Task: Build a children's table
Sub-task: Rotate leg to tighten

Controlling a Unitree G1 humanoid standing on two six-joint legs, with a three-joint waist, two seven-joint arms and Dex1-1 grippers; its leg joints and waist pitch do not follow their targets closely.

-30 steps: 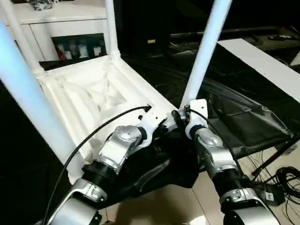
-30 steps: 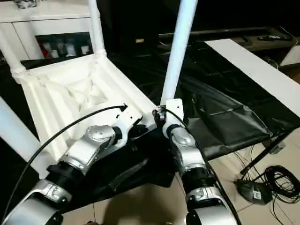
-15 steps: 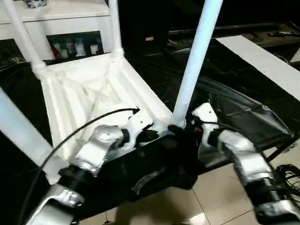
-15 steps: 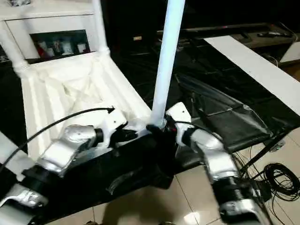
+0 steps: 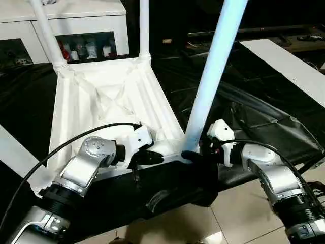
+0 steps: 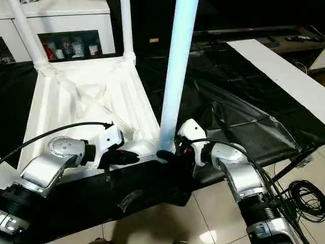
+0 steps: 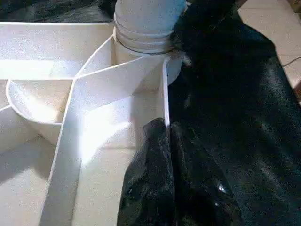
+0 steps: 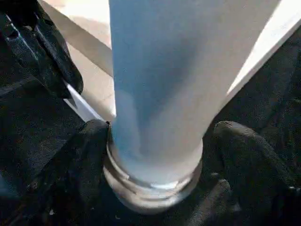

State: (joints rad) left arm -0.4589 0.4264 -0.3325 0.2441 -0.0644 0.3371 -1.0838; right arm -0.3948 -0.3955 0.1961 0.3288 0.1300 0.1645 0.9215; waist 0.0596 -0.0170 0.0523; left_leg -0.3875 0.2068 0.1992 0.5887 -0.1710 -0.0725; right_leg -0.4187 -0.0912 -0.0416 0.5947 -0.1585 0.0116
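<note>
- Tabletop [image 5: 101,107] lies upside down on black sheet [image 5: 264,122], legs standing in its corner sockets
- My left gripper [image 7: 167,136]: fingers pinched on the tabletop's near rim wall
- My right gripper [image 8: 155,155]: fingers spread either side of near leg [image 5: 213,76] at its base

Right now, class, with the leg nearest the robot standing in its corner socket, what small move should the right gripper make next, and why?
Probably close on the leg's base. The right gripper straddles it just above the corner socket, fingers on either side, seemingly not clamped. The left gripper is shut on the tabletop's rim, steadying it, so the leg could then be twisted or pressed home.
</note>
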